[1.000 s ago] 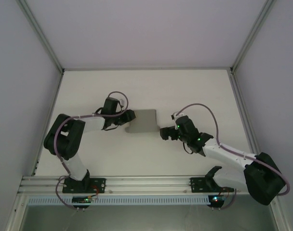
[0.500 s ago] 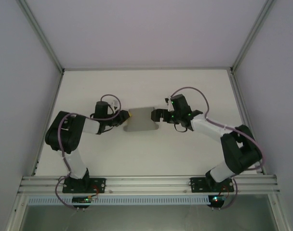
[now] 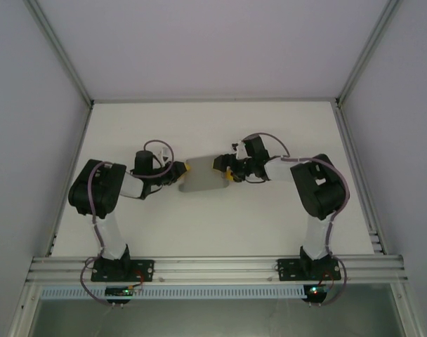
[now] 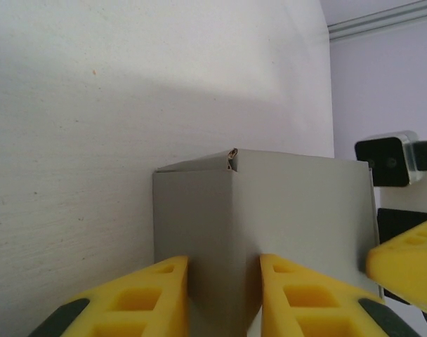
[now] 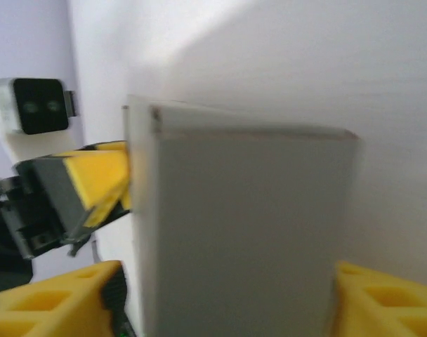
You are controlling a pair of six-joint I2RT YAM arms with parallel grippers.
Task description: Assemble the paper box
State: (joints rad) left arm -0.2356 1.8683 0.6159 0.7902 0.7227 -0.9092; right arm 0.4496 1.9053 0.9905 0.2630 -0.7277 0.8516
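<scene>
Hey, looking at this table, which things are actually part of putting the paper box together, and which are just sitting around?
Part of the job:
paper box, grey cardboard
left fingers, closed on one end
right fingers, straddling the other end

Just there, fixtures:
white table
metal rail along the near edge
side walls

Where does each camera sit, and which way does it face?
Top external: above, behind the bases, looking down on the table; both arms meet at the paper box.
Left wrist: on the left arm, looking along the left gripper, fingers straddling a box corner.
Right wrist: on the right arm; the right gripper flanks the box's face.
Shared: the box, in all.
</scene>
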